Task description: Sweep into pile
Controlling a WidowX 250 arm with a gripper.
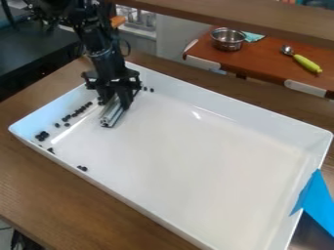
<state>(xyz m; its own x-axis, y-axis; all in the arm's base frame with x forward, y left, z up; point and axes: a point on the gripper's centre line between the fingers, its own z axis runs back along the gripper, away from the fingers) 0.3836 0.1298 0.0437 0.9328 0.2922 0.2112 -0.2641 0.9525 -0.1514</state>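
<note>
Tool [116, 101] located over the tray [196, 161], near its far corner, pointing downward. State: closed on a silver metal bar [110, 116]. The bar slants from between the fingers toward the near side; whether its lower end touches the tray floor cannot be told.

Black pieces lie inside the tray in separate groups. Positions, near to far, with sides as seen in the camera view:

1. Blue sheet [316, 197]: at the tray's right edge, toward the near corner, partly overlapping the rim.
2. Small group [82, 168]: beside the near-left edge.
3. Further pieces [51, 150]: beside the same edge, closer to the left corner.
4. Compact cluster [42, 135]: at the left corner.
5. Loose row [77, 112]: along the far-left edge, running from the left corner toward the tool.
6. Few pieces [149, 89]: close to the far corner, just beyond the tool.

The tray rests on a brown wooden desk [46, 195]. Beyond its far-right edge stands a reddish-brown table [261, 61], carrying a spoon with a green handle [305, 62], a metal bowl [228, 40] and a teal cloth [253, 36].
</note>
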